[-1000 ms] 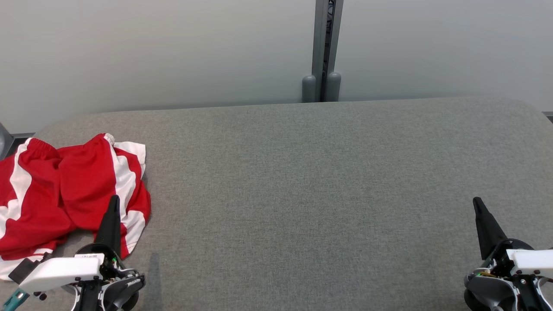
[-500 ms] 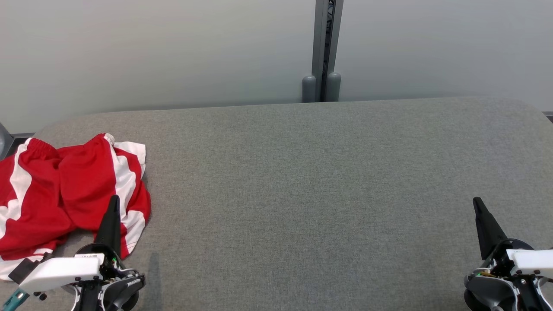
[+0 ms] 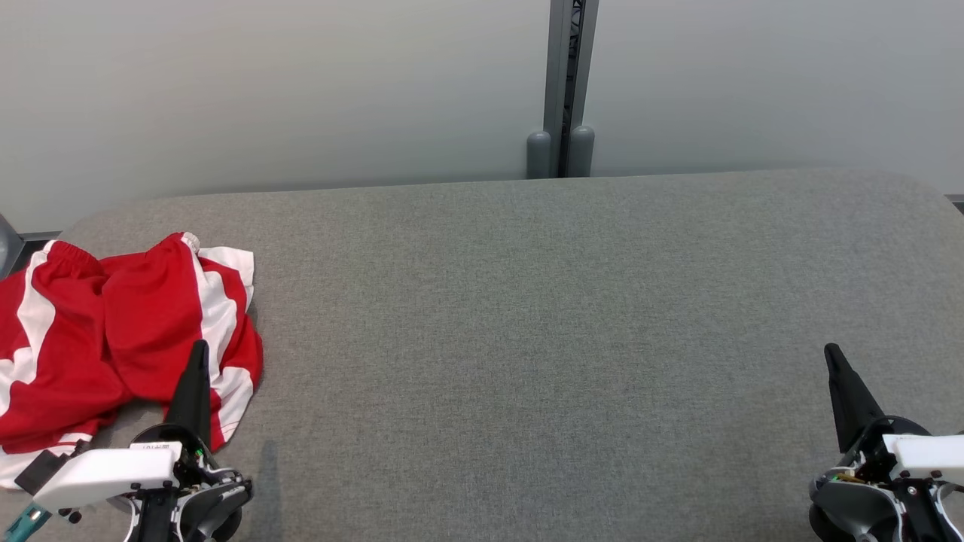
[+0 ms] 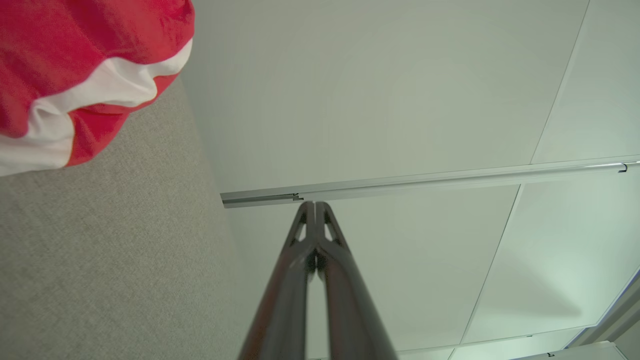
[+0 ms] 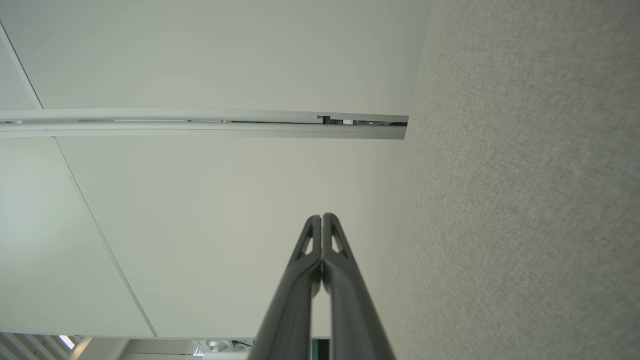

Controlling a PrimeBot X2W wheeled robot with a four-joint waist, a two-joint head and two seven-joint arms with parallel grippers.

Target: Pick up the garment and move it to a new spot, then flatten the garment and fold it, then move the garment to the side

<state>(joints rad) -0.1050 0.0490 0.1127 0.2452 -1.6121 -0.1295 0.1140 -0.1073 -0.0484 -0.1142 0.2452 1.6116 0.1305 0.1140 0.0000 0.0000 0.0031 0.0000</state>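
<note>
- Lying crumpled at the far left of the table (image 3: 527, 316), the red and white garment (image 3: 113, 331) is untouched
- Left gripper (image 3: 199, 348) sits just beside it, fingers (image 4: 295, 280) closed, empty
- Right gripper (image 3: 831, 352) is well apart, also closed and empty
- Best next: open the left fingers, then pinch a raised fold, not a loose hem

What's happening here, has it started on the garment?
Nothing is being handled yet. A crumpled red-and-white garment lies at the left end of the grey table. The left tool is shut and empty, close by the garment's edge. The right tool is shut and empty at the far right.
</note>
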